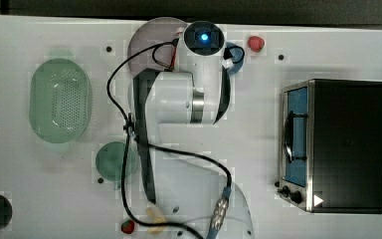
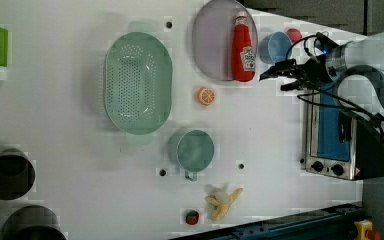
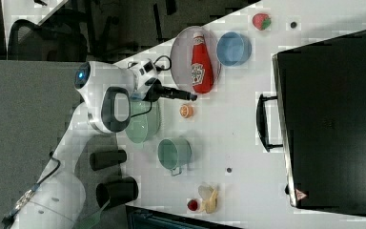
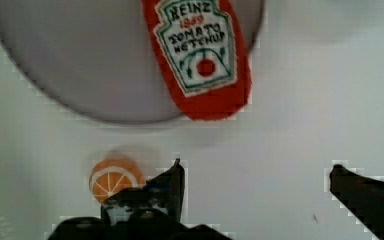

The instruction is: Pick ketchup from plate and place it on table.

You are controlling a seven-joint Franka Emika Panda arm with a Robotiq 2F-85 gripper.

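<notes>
The Heinz ketchup bottle [image 4: 200,55] is lying flat on the round grey plate [image 4: 80,65], with its fat bottom end sticking out a little over the plate's rim. The gripper [image 4: 255,182] is hanging above the white table [image 4: 290,135], just short of the plate, with its two fingers spread wide and nothing between them. An orange slice [image 4: 112,179] is sitting on the table near one finger. To grab well, the gripper is needing to go forward over the bottle's middle, put one finger on each long side, come down slowly, then squeeze gently without bumping the plate.
</notes>
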